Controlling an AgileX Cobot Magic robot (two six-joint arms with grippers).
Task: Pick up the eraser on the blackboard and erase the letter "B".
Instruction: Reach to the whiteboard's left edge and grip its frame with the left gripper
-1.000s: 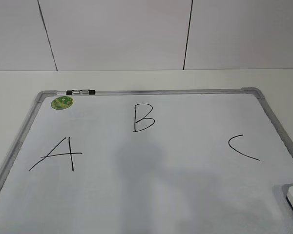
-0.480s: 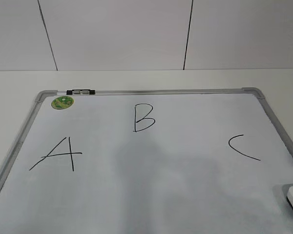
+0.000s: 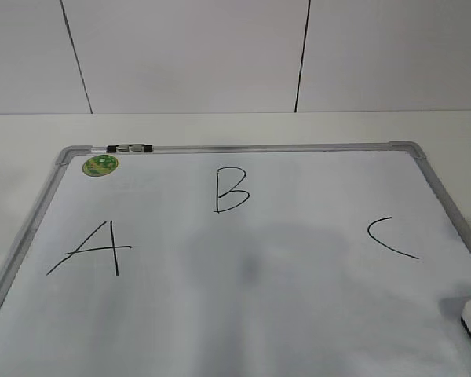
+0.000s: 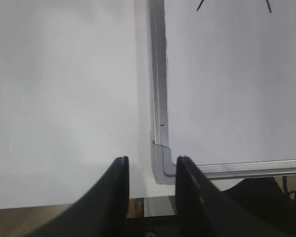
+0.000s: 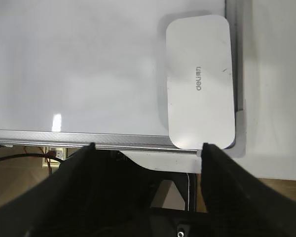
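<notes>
right wrist view: the eraser lies lengthwise just ahead of the right gripper, its fingers spread wide and empty, nearer than the left arm.

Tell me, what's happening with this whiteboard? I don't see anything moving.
Nothing is being held yet. A whiteboard lies flat with A, B and C written on it, all untouched. The white eraser rests in the board's near right corner. The right gripper hangs open above the board's near edge, just short of the eraser. The left gripper, jaws slightly apart and empty, hangs over the board's near left corner.
</notes>
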